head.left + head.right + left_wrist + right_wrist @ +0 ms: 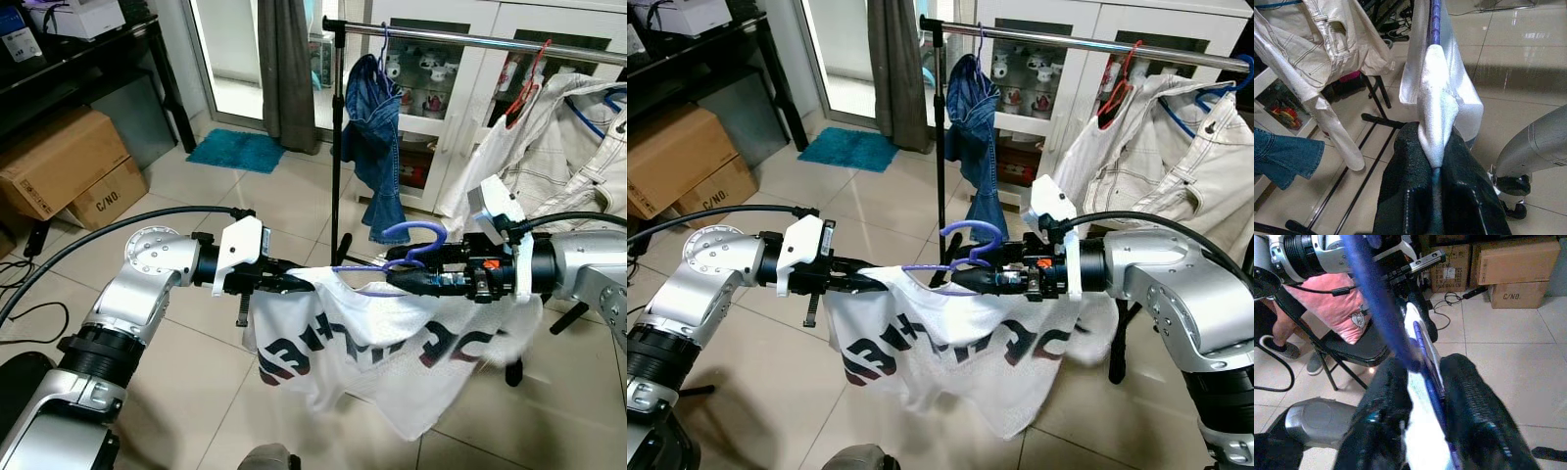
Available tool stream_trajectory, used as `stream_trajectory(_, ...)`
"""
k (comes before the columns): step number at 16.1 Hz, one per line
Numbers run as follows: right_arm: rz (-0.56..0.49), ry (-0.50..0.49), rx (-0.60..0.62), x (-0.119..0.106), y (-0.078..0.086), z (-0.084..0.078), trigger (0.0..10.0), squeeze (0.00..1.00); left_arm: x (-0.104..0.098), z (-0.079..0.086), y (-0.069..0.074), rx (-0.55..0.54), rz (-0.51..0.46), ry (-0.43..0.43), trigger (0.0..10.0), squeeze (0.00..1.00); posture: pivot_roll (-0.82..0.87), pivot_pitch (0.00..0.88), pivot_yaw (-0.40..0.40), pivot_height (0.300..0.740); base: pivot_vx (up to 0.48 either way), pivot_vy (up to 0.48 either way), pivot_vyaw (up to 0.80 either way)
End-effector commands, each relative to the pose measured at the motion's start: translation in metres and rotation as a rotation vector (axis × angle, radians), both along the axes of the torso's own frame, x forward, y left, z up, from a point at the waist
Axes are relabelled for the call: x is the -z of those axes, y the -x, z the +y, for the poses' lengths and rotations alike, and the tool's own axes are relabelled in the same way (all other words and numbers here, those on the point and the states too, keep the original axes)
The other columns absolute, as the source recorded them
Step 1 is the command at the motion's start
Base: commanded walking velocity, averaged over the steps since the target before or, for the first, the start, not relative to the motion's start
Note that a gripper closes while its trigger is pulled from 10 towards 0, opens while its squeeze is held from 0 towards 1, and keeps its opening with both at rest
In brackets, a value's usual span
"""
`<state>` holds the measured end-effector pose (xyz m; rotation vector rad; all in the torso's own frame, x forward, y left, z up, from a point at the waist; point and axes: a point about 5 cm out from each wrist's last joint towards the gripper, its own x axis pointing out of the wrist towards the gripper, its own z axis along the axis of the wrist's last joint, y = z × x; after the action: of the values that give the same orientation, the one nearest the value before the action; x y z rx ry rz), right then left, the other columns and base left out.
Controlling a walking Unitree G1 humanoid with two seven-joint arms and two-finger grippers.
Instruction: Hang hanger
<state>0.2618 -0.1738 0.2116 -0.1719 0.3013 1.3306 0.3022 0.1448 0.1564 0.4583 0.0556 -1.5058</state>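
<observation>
I have the purple hanger (pixel 387 257) stretched between my two grippers, low and in front of me, with a white shirt (pixel 382 348) with dark lettering draped over it and hanging toward the floor. My left gripper (pixel 294 284) is clenched on the left shoulder end, fingers pinching shirt cloth and the hanger wire together; the left wrist view shows the fabric squeezed between the pads. My right gripper (pixel 402 277) is open around the hanger near its neck, just beside the hook (pixel 416 235), which curls upward above my fingers.

The silver rail (pixel 470 39) is farther off and higher, running to the right. A denim garment (pixel 377 147) hangs near its left end, and a cream garment (pixel 558 147) on a blue hanger (pixel 524 83) sits further right. The bare stretch of rail between them looks like my best target.

To do this well, I judge I should raise both arms together so the hanger stays level and the shirt does not slide off. I should keep the hook upright and open toward the rail, lift it above the bar, then lower it on. My left grip should let go only once the hook bears the weight, or the shirt may drag sideways and tip the hanger off
</observation>
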Motion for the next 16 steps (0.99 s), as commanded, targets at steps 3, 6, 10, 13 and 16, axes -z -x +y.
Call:
stream_trajectory(3,-0.001,-0.003,-0.022,-0.003,0.004,0.004,0.0,0.0,-0.013,-0.003,-0.006,0.003,-0.048,0.02,0.0,0.0,0.11,0.0,0.055,0.74,0.0,0.0,0.0)
stream_trajectory(6,0.0,0.001,-0.017,-0.003,0.003,0.003,0.0,0.0,-0.015,-0.003,-0.006,-0.001,-0.049,0.029,0.0,0.0,0.11,0.0,0.054,0.74,0.0,0.0,0.0)
stream_trajectory(10,-0.005,0.007,-0.016,-0.005,0.003,0.001,0.0,0.0,-0.018,0.0,-0.01,-0.031,-0.049,0.049,0.0,0.0,0.11,0.0,0.052,0.74,0.0,0.0,0.0)
stream_trajectory(13,-0.013,0.004,-0.004,-0.006,0.001,-0.001,0.0,0.0,-0.02,0.003,-0.015,-0.085,-0.063,0.066,10.0,0.95,0.11,0.0,0.051,0.74,0.0,0.0,0.0)
stream_trajectory(16,-0.012,0.007,0.007,-0.005,0.003,-0.004,0.0,0.0,-0.024,0.004,-0.014,-0.075,-0.041,0.104,10.0,1.0,0.11,0.0,0.049,0.74,0.0,0.0,0.0)
